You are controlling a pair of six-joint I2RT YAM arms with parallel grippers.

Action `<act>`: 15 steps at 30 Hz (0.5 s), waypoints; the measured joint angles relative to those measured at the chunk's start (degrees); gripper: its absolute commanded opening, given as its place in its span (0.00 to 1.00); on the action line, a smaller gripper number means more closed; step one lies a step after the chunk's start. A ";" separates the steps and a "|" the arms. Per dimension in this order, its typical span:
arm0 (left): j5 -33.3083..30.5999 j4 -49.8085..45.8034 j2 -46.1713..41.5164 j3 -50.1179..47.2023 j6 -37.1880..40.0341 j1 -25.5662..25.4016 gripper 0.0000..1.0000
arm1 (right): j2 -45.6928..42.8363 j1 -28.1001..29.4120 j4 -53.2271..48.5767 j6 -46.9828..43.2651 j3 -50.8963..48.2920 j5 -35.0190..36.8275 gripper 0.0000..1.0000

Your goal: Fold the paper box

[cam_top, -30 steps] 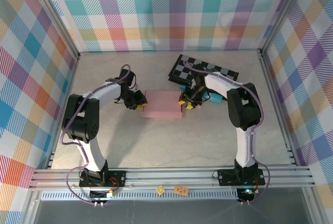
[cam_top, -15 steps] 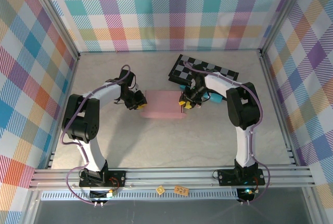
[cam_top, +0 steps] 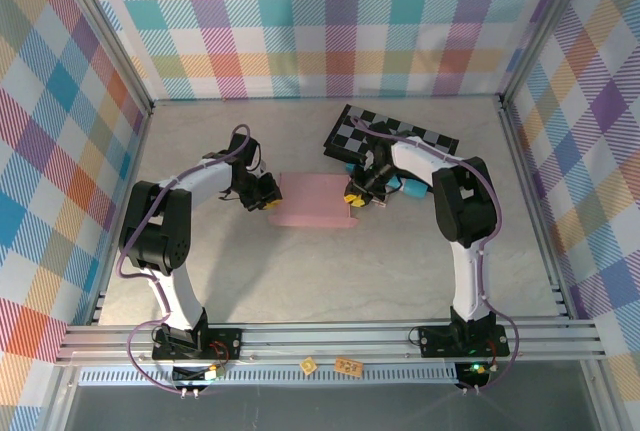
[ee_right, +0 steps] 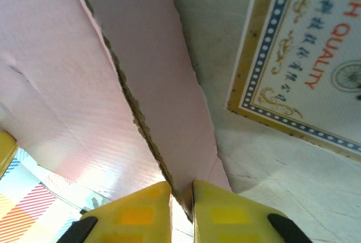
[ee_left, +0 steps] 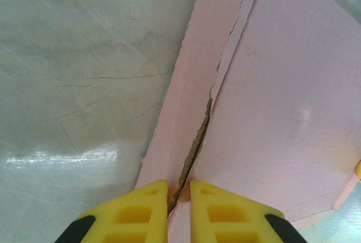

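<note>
Top external, paper box (cam_top: 312, 201), jaws pinching ends

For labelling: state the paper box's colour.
Dusty pink; the paper box shows best in the left wrist view.

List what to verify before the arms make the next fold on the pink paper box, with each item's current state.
1. Left gripper pinches the paper box at its left edge: ok.
2. Right gripper pinches its right edge: ok.
3. Box opened into a carton: cannot tell.
4. Checkered board apart from the box: ok.
5. Printed card apart from the box: ok.
6. Cardboard untorn along the ragged edges: cannot tell.
</note>
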 measured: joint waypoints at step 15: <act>-0.02 -0.04 0.00 -0.02 0.02 -0.02 0.09 | 0.35 0.31 -1.29 -0.57 1.07 0.98 0.11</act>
